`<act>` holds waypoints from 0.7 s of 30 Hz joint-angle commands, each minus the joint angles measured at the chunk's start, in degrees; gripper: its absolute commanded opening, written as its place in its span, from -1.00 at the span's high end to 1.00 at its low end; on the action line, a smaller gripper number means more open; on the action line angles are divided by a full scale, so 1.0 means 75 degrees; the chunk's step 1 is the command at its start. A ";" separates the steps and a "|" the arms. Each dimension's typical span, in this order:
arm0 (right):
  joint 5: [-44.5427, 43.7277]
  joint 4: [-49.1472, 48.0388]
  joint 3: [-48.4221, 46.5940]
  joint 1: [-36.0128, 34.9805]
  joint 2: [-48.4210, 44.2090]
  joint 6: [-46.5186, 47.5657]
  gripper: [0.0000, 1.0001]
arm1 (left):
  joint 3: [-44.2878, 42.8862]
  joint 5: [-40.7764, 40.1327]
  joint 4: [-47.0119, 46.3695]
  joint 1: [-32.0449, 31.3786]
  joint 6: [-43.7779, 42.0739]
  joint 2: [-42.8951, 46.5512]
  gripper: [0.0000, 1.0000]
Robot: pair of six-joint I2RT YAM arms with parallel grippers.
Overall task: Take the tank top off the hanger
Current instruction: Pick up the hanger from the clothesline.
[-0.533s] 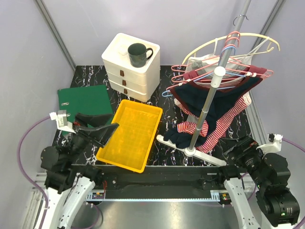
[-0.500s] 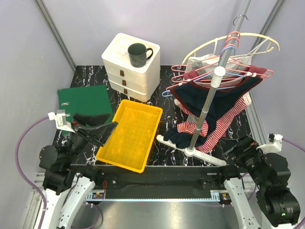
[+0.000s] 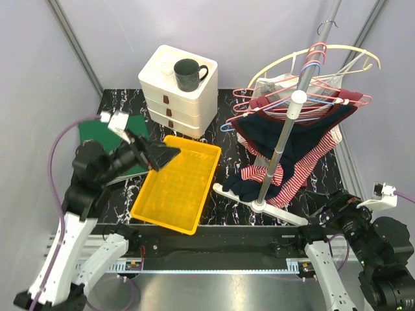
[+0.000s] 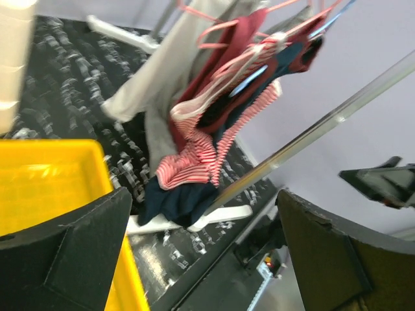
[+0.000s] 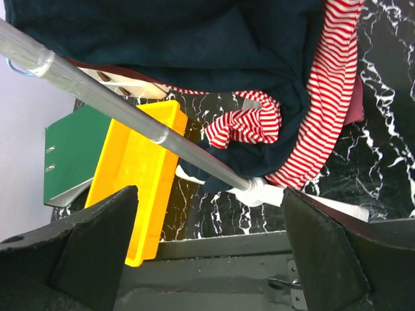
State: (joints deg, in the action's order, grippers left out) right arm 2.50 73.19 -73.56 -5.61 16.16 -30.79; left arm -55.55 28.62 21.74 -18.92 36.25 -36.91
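Two tools are spread wide apart and hold nothing. Our left tool (image 3: 168, 155) has moved away from the near edge of the desk (image 3: 120, 103) and now hangs over the yellow bin (image 3: 194, 142), pointing at the rack (image 3: 280, 152), while our right tool (image 5: 209, 214) stays low. The tank top (image 3: 290, 131) hangs on its hanger (image 3: 352, 98) there, so we think the reach has only begun.
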 commanded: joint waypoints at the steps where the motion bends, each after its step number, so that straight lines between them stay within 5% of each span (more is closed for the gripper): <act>1: 0.0368 0.0004 -0.0282 0.0021 0.0516 0.0647 -0.99 | -0.1950 0.1981 -0.1535 -0.0032 -0.0204 -0.1825 -0.98; 6: 0.1105 -0.0254 -0.0528 0.0021 0.0494 0.0800 -0.99 | -0.4087 0.3213 -0.1633 -0.0934 -0.1818 -0.3793 -0.59; 11: 0.1972 -0.0465 -0.0703 0.0021 0.0411 0.0800 -0.99 | -0.5132 0.4058 -0.1539 -0.1414 -0.3285 -0.4793 -0.46; 21: 0.2233 -0.0279 -0.1055 0.0021 0.0411 0.1104 -0.99 | -0.5905 0.2525 -0.0988 -0.2844 -0.5533 -0.6258 -0.22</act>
State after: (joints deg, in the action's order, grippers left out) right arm 17.67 71.83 -79.26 -5.61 19.09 -24.93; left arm -96.18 52.66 13.85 -37.06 4.80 -81.73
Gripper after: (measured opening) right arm 0.994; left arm 0.615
